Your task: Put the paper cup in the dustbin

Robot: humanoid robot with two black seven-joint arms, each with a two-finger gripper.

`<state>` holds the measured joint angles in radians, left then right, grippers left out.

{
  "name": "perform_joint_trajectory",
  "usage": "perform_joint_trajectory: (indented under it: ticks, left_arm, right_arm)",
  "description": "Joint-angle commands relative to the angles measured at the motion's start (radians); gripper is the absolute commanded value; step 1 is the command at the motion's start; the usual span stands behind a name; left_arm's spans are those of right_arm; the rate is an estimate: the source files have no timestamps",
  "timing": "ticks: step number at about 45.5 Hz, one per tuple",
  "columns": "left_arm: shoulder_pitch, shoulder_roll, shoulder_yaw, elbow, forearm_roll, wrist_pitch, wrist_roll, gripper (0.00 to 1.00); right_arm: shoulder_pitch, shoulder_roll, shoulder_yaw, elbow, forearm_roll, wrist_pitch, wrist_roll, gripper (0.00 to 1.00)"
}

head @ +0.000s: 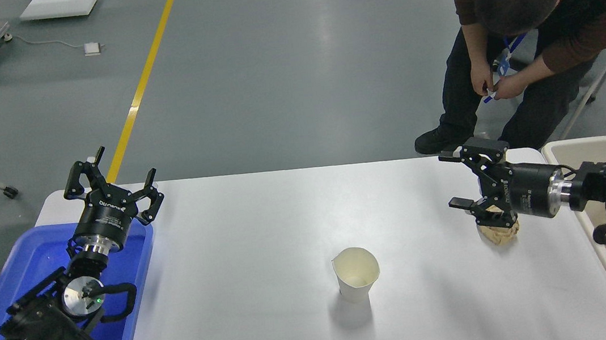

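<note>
Partly, right gripper [452, 181] (spread) hides a paper ball [500, 234].

White table [242, 239] w/ upright paper cup [356, 273], crumpled paper ball [498, 233], blue tray [135, 303].

Bright, even overhead light, cool white cast. Table [264, 226] near blown out in the middle, no hard hotspot. Floor [291, 63] shows soft vertical glare streaks, one approx center top. Shadows soft and short: cup [357, 281] drops a faint gray patch toward the camera, right gripper [455, 181] casts a dim smudge on the table. Tray [127, 327] saturated blue w/ slight sheen. Focus sharp across frame, no motion blur. Mild wide-angle bend at edges; left arm [41, 325] looms big at lower left.
</note>
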<state>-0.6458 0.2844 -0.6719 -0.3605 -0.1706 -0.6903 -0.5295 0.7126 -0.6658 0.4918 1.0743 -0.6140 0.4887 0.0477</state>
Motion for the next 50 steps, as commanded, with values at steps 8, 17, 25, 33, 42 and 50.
perform_joint_trajectory:
  ticks: [8,17,25,33,42,50]
  left_arm:
    - [0.000,0.001,0.000,0.000,0.000,0.000,0.000,1.00]
    - [0.000,0.001,-0.001,0.000,0.000,0.000,0.000,1.00]
    - [0.000,0.001,-0.001,0.000,0.000,0.000,0.000,1.00]
    - [0.000,0.001,-0.001,0.000,0.000,0.000,0.000,1.00]
    - [0.000,0.001,0.000,0.000,0.000,0.000,0.000,1.00]
    - [0.000,0.001,0.000,0.000,0.000,0.000,0.000,1.00]
  right_arm:
    - [0.120,0.029,-0.229,0.088,-0.363,-0.047,0.000,1.00]
    - [0.226,0.051,-0.390,0.081,-0.435,-0.056,0.001,1.00]
    - [0.343,0.080,-0.538,0.079,-0.448,-0.059,0.001,1.00]
    - [0.448,0.115,-0.637,0.081,-0.431,-0.061,0.000,1.00]
    - [0.521,0.156,-0.687,0.082,-0.399,-0.062,0.000,1.00]
    - [0.556,0.193,-0.722,0.082,-0.349,-0.059,-0.005,1.00]
